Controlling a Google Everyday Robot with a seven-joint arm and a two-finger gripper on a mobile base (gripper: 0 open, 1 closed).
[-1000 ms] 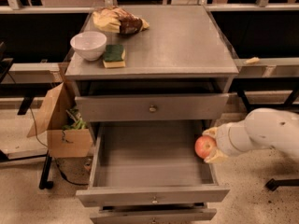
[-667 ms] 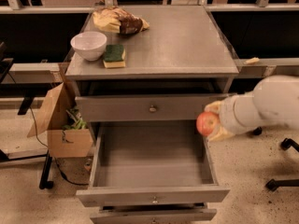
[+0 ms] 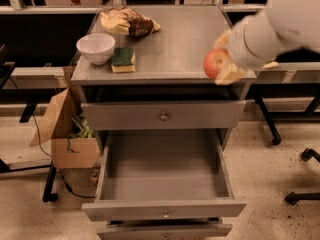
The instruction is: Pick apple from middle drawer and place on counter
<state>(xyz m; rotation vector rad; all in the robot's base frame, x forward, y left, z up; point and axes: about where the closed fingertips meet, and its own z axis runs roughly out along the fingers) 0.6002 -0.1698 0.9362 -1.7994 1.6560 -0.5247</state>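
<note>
Since the earlier frames the gripper (image 3: 223,67) has been climbing from beside the middle drawer (image 3: 165,210) and is now hanging at the 4 o'clock corner of the counter (image 3: 180,39). Its jaws are clamping the apple (image 3: 213,63), which is showing against the counter's front edge there. The drawer is standing pulled open at 6 o'clock below. A white bowl (image 3: 95,47) is sitting at the counter's 9 o'clock, with a sponge (image 3: 123,59) at its 3 o'clock.

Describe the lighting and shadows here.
Camera view: soft light leaves a dull sheen on the counter; a dark shadow band sits under its front lip; the open middle drawer is evenly lit inside; the gripper, holding the apple at the counter's right front edge, is brightly lit.
</note>
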